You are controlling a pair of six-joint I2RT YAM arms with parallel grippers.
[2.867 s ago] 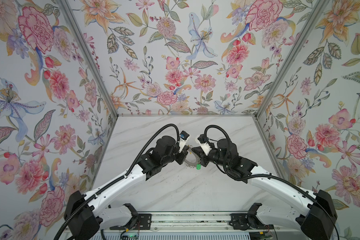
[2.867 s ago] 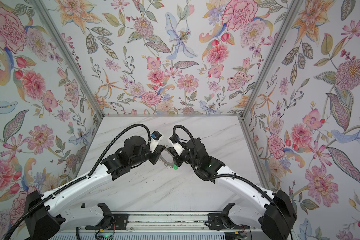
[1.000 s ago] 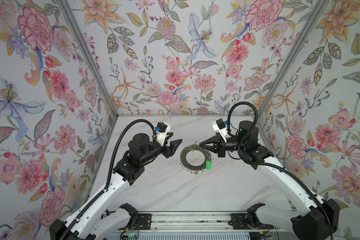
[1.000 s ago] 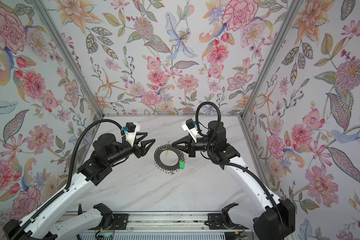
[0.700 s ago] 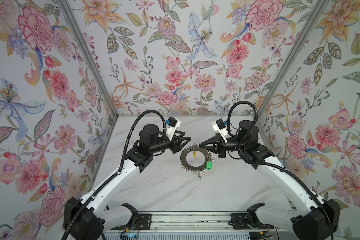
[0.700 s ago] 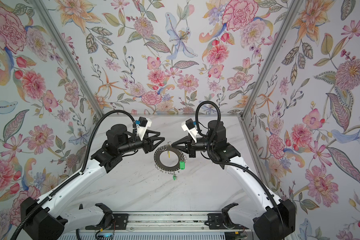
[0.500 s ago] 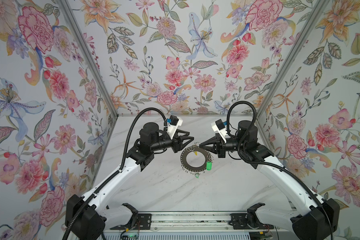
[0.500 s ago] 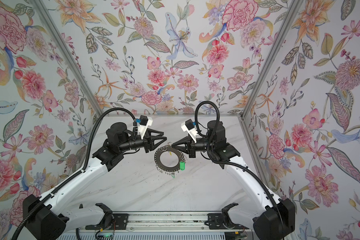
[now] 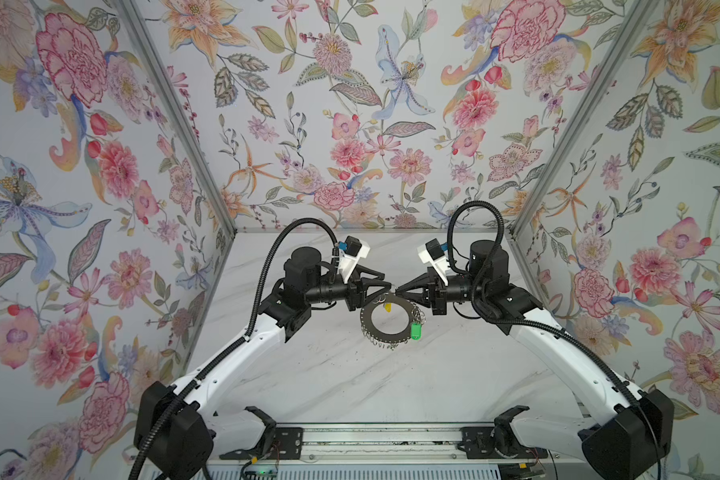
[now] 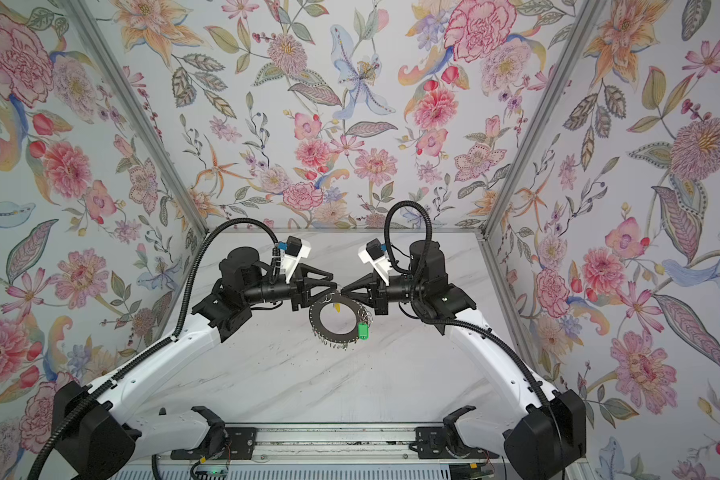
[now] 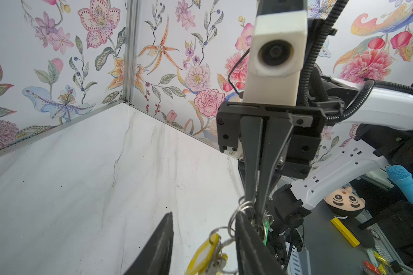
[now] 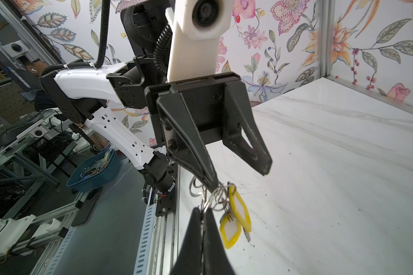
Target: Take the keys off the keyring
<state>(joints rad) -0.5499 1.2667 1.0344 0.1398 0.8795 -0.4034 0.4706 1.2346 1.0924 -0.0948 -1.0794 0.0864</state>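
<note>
Up above the marble bench (image 9: 350, 382), the keyring (image 9: 391, 318) hangs in the air between the two arms, its disc facing the camera in both top views. Clenched tight, the right gripper (image 9: 399, 290) pinches the keyring's upper rim, its two fingers pressed together with no gap in the left wrist view. Opposite it, the left gripper (image 9: 385, 280) stands partly spread: in the right wrist view one finger (image 12: 200, 164) touches the cluster of wire loops at the rim, while the other finger (image 12: 250, 145) hangs free in the air, clear of everything. Two yellow-tagged keys (image 12: 234, 220) dangle just beside that contact. Lower on the rim, a green-tagged key (image 10: 363, 331) hangs on the right side.
</note>
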